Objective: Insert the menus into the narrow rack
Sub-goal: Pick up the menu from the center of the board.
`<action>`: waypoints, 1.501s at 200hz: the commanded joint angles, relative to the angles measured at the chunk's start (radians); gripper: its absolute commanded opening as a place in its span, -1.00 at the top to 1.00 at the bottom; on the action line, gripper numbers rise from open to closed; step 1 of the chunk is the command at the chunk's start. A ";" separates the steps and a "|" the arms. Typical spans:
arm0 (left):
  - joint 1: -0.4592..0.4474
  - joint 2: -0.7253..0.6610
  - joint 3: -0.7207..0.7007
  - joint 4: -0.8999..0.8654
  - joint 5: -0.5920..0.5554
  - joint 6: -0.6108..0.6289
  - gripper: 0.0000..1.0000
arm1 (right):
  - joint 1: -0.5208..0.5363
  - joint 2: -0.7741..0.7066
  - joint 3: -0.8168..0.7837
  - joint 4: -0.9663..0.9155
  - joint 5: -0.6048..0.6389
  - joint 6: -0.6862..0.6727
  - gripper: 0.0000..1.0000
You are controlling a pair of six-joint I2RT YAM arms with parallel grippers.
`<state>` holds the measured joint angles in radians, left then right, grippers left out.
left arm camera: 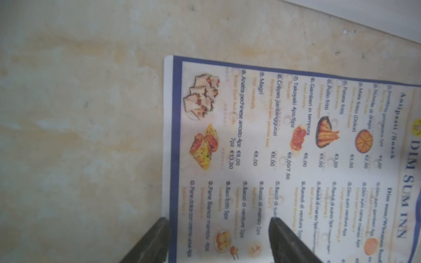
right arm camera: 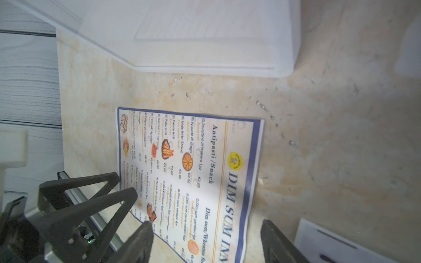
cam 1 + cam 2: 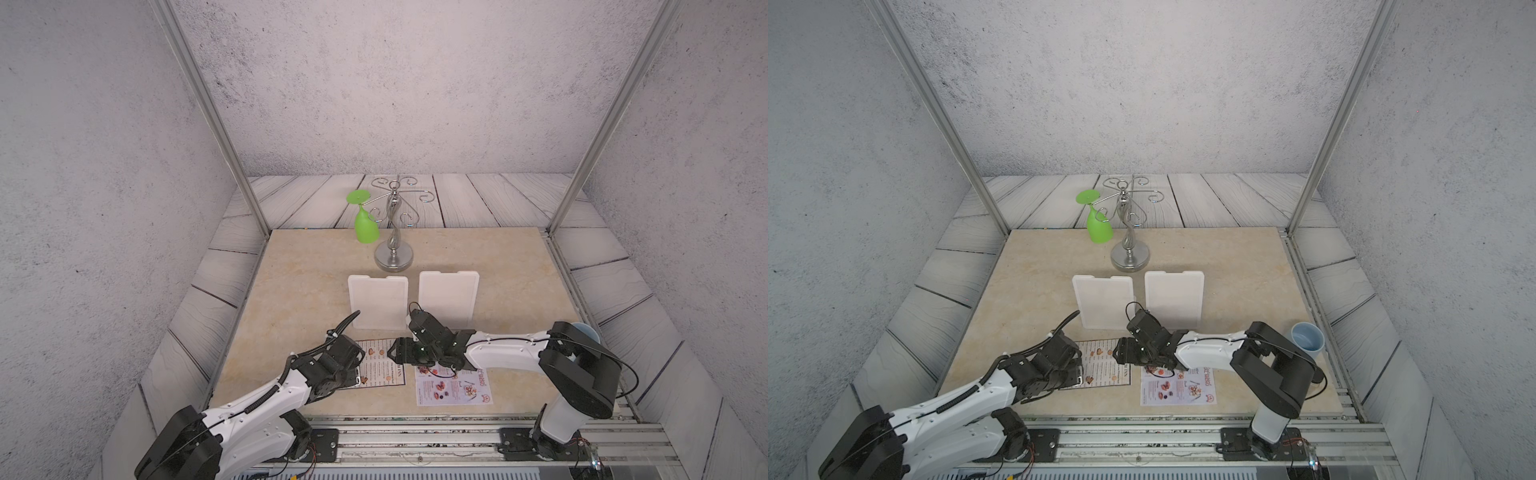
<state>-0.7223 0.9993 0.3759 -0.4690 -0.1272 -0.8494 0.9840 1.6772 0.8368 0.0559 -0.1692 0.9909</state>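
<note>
Both claws have their jaws apart and hold nothing. The left claw [image 1: 218,219] straddles one short edge of the DIM SUM INN menu [image 1: 273,136], a white sheet with a dark blue border and food photos, flat on the tabletop [image 1: 79,113]. Its titled short edge faces the right claw [image 2: 206,223]. The lilac menu [image 3: 453,386] lies just beside that claw.

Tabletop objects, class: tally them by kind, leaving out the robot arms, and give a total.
Menus: 2
White holders: 2
Metal stand: 1
Green glass: 1
Blue cup: 1
Total: 7
</note>
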 commanded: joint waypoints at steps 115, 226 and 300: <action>-0.006 0.006 -0.029 -0.022 0.036 -0.008 -0.44 | -0.004 0.065 0.010 0.029 -0.065 0.029 -0.51; -0.006 0.009 -0.029 -0.020 0.038 -0.005 -0.44 | -0.011 0.052 -0.011 0.116 -0.111 0.051 -0.51; -0.006 0.006 -0.031 -0.018 0.041 -0.006 -0.44 | -0.013 -0.039 -0.051 0.145 -0.089 0.039 -0.50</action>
<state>-0.7223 0.9993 0.3756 -0.4690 -0.1265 -0.8486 0.9737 1.7084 0.7998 0.1841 -0.2699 1.0294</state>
